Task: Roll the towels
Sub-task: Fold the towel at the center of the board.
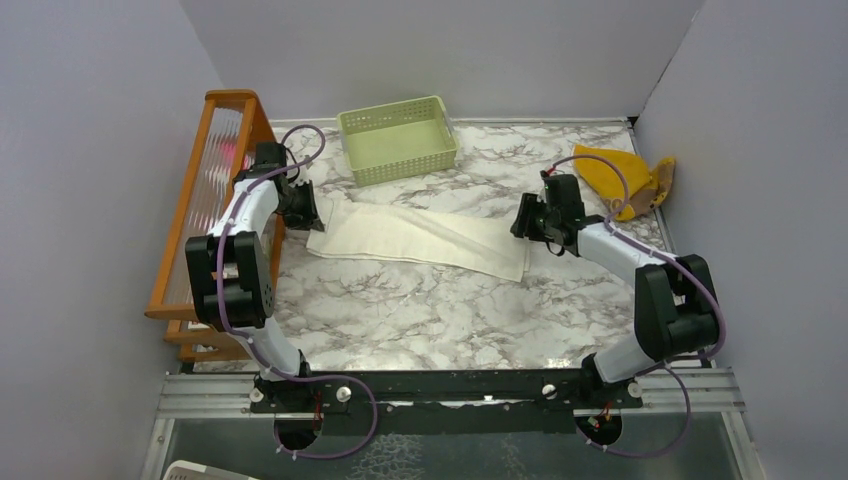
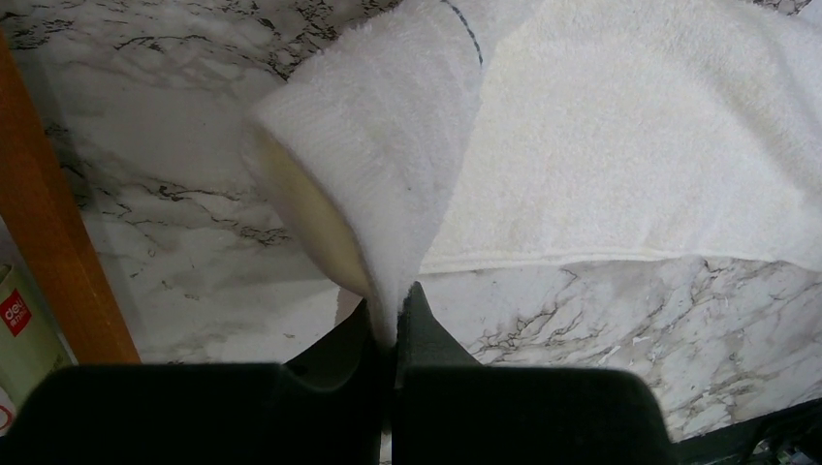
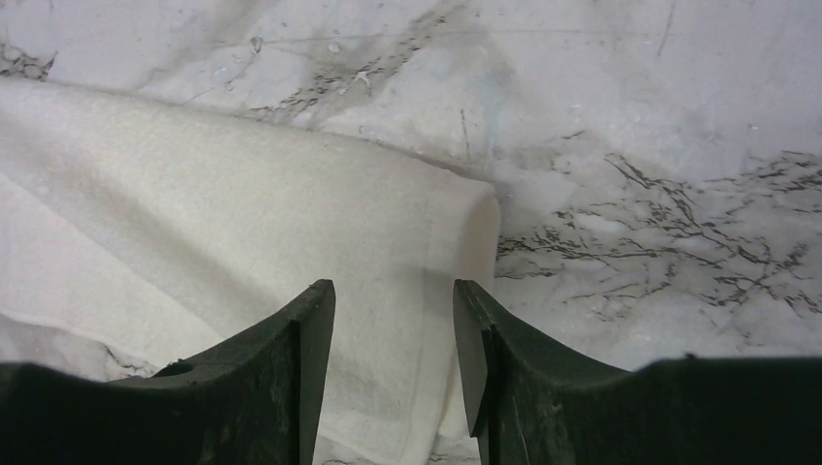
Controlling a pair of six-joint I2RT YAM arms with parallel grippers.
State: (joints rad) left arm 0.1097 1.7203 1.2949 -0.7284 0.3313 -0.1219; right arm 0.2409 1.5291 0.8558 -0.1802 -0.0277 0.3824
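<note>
Left claw: jaws pressed together, clamped on a corner of the cream towel. The pinched corner is raised off the counter and folds over just ahead of the fingertips. The rest of the cloth lies flat, running away from this claw to its right.

Right claw: jaws apart, standing over the opposite end of the same towel. Cloth shows between and beneath the fingers. The towel's end edge lies just ahead of them. No grip observed.

Mustard towel: bunched in a heap, unrolled, beyond the right claw and to its right, apart from it.

Green basket: further back, between the two claws. Wooden rack: immediately left of the left claw.
</note>
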